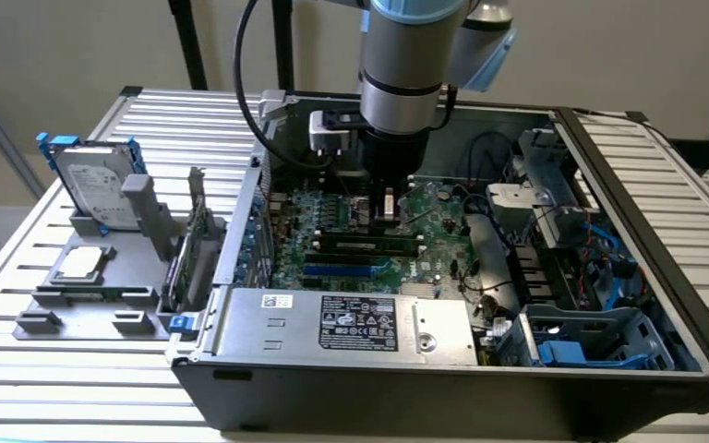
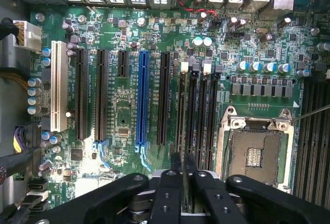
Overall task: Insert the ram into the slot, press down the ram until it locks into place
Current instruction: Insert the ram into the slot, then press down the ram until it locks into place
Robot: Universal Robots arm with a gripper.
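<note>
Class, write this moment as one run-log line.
gripper: shut | position: above ram | ram: in slot | locked: cannot tell

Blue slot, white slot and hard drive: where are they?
blue slot (image 2: pixel 143 98), wrist view, its middle
white slot (image 2: pixel 59 86), wrist view, its middle
hard drive (image 1: pixel 96 185), exterior view, its silver face

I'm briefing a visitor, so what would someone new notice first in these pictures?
The robot arm plunging into the open computer case, its gripper low over the motherboard. In the wrist view, the blue slot stands out among black ones, well left of the bare processor socket. A hard drive stands at the exterior view's left.
</note>
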